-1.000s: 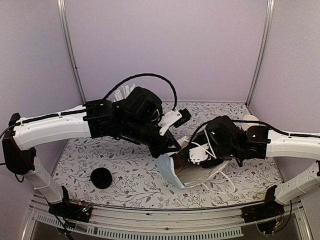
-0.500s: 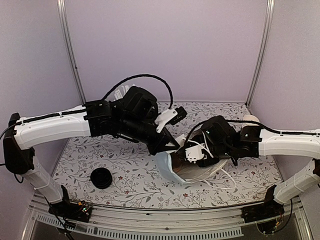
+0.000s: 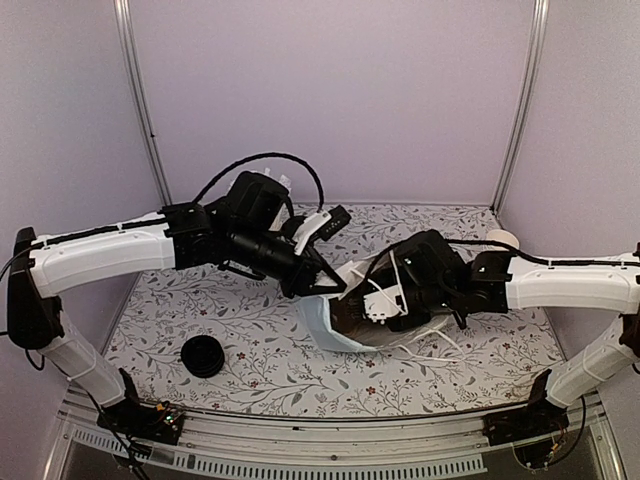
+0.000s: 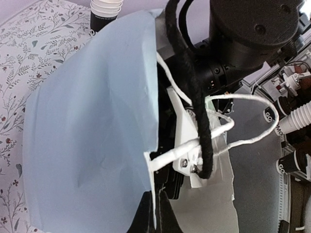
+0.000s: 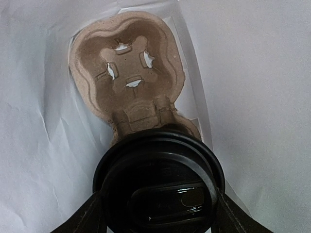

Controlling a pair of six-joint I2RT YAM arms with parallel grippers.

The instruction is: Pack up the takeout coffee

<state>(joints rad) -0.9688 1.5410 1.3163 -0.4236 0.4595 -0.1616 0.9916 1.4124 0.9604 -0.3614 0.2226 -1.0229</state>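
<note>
The takeout coffee (image 5: 160, 187), a black cup with a black lid, is seen from above in the right wrist view. My right gripper (image 5: 159, 206) holds it, with a finger (image 5: 87, 216) pressed to each side. Below it, a brown pulp cup carrier (image 5: 127, 80) lies on the floor of a white paper bag (image 5: 252, 97). From above, the right gripper (image 3: 388, 308) reaches into the bag's mouth (image 3: 330, 325). My left gripper (image 3: 322, 288) is shut on the bag's rim (image 4: 154, 194) and holds it open. A white cord handle (image 4: 238, 131) loops beside it.
A low pile of loose black lids (image 3: 203, 356) lies at the front left of the flowered tabletop (image 3: 250, 330). A stack of unlidded cups (image 3: 500, 240) stands at the back right, also visible in the left wrist view (image 4: 106, 9). Purple walls close in three sides.
The left arm has drawn back to the left, pulling the bag's rim along. The right arm has followed leftward with the cup, staying inside the bag's mouth.
</note>
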